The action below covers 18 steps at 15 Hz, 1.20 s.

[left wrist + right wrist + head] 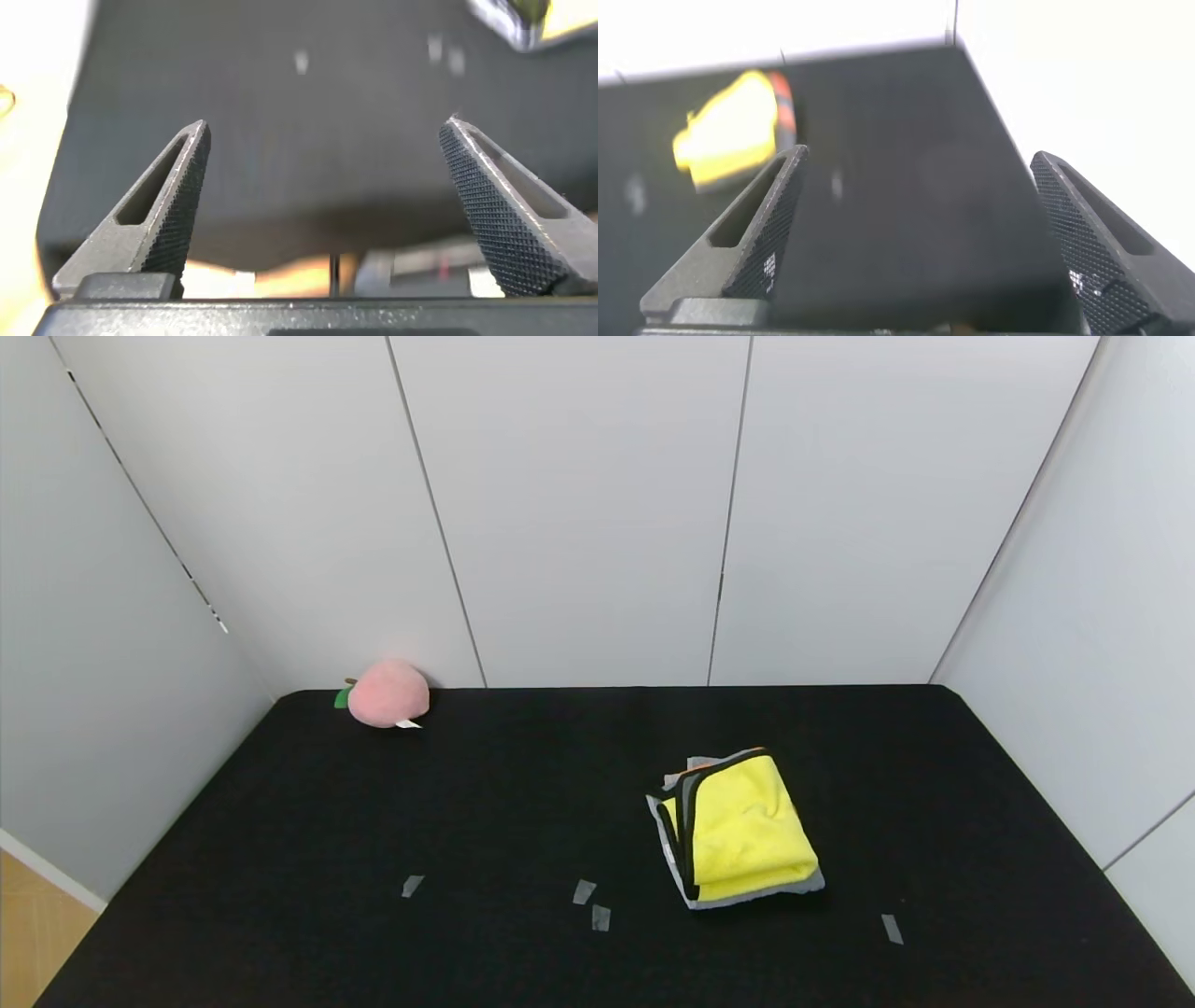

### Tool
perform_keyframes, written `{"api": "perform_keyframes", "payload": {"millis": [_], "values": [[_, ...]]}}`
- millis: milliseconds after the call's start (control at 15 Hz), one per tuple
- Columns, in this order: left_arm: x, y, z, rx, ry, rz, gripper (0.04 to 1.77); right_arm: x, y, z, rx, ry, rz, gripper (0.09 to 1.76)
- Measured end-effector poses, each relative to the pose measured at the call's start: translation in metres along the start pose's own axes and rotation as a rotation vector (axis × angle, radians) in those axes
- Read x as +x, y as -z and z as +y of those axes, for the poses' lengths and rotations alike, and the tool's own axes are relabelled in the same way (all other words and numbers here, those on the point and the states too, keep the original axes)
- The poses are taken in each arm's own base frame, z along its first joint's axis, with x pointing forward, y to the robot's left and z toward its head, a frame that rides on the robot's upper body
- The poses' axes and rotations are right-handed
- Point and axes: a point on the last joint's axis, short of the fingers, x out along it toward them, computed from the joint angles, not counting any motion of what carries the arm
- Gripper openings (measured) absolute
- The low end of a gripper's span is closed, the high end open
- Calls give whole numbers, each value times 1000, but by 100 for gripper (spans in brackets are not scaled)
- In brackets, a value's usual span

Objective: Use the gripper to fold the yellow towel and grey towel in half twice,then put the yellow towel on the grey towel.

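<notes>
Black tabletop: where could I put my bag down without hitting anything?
Widest bare stretch on the table: between the plush peach at back left and the towel stack, yellow towel on grey towel, right of centre. Tape scraps dot the front.

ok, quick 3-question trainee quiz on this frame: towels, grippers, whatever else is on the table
1. True or false: the yellow towel lies folded on top of the grey towel.
2. Which object sits at the table's far left corner by the wall? A) a plush peach B) a cup C) a sponge
3. Fill in: both the left gripper and the right gripper are ____ and hold nothing.

Key:
1. True. Grey edges show under and beside the yellow one.
2. A. The plush peach is there, apart from the towels.
3. Open. Each wrist view shows its fingers spread wide above the black table.
</notes>
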Motion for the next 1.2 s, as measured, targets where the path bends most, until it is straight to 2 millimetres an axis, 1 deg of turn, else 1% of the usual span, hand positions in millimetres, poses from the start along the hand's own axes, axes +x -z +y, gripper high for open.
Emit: {"api": "perform_keyframes", "payload": {"millis": [200,333,533,600,667,733,800,1200], "values": [[16,8,1,-17,-6,-51,172,15,11,0,3,-15,-105,171],[25,12,2,-9,-13,-103,172,21,21,0,-19,-14,-102,171],[39,21,4,12,-79,-220,172,28,39,-1,-73,-22,-71,171],[43,28,4,21,-94,-202,172,29,43,-1,-83,-48,-58,171],[46,34,4,25,-91,-161,172,30,48,-1,-102,-64,-28,171],[47,37,4,20,-84,-144,172,31,55,-2,-130,-72,27,171],[47,38,4,17,-78,-141,172,31,58,-2,-152,-93,51,171],[48,39,4,-11,-78,-138,172,31,58,-2,-159,-106,52,171]]}}
